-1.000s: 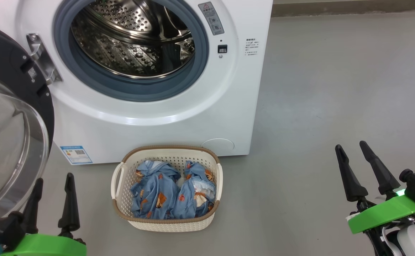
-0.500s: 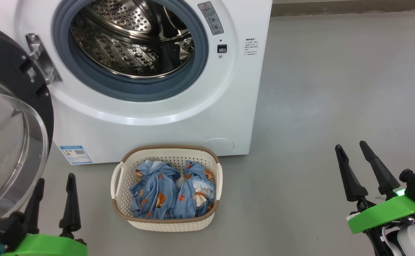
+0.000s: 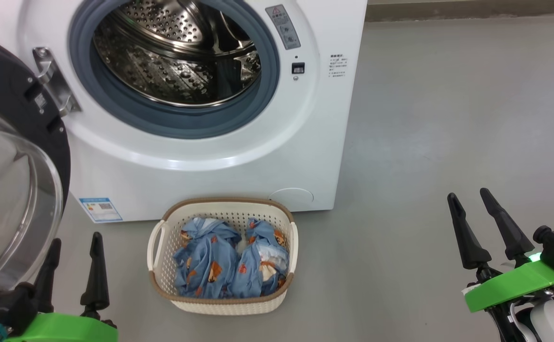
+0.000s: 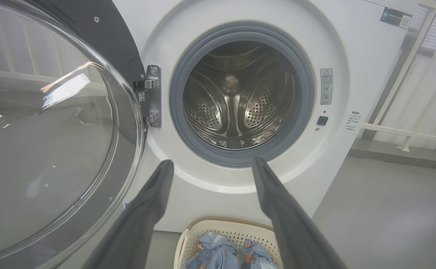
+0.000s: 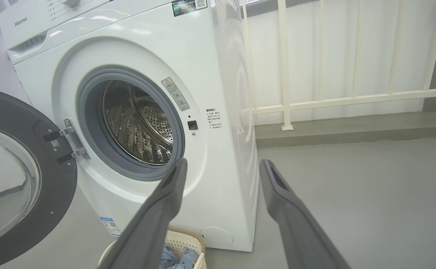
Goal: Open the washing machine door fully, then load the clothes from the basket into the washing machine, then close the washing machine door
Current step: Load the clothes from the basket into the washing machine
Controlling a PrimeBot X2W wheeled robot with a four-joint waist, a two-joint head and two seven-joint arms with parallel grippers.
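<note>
Head view: washing machine door open; clothes lie in basket, unloaded; my left tool and right tool gape wide, empty.

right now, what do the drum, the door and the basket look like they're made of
drum: looks like steel, shiny and perforated, with mirror glints.
washing machine door: clear see-through dome, glass or clear plastic, hard to tell; glossy black ring, probably plastic.
basket: probably matte cream moulded plastic, evenly punched holes; brown rim only looks woven.
</note>
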